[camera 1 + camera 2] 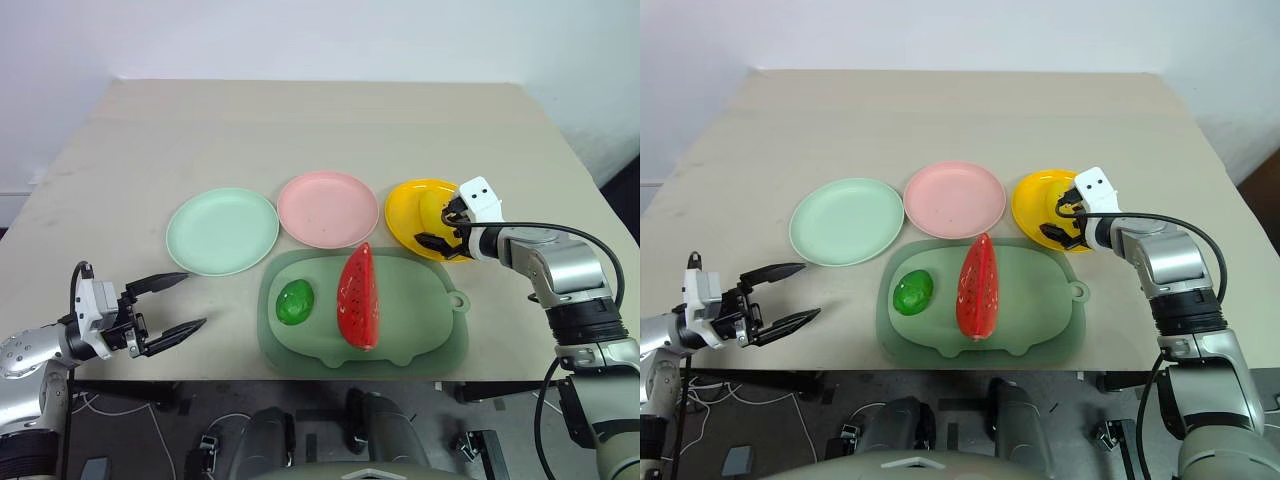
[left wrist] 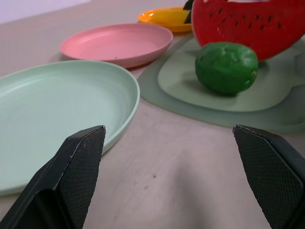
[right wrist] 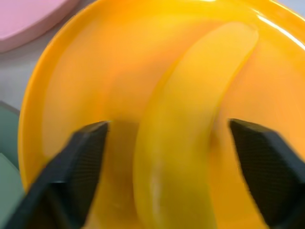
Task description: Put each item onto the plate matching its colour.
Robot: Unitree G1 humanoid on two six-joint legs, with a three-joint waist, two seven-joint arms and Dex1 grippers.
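I see the glossy yellow toy banana [image 3: 190, 124] lying in the round yellow plastic plate [image 1: 405, 215], my right gripper [image 1: 447, 228] spread around it, not pinching. The red watermelon wedge [image 1: 359, 296] and small round green fruit [image 1: 295, 301] sit on the dull-green pig-shaped mat [image 1: 420, 320]. The pink plate [image 1: 327, 208] and mint-green plate [image 1: 221, 230] lie behind. My left gripper [image 1: 177, 303] hovers spread near the table's front edge.

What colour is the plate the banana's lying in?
Yellow, the same as the banana; the plate shows best in the right wrist view.
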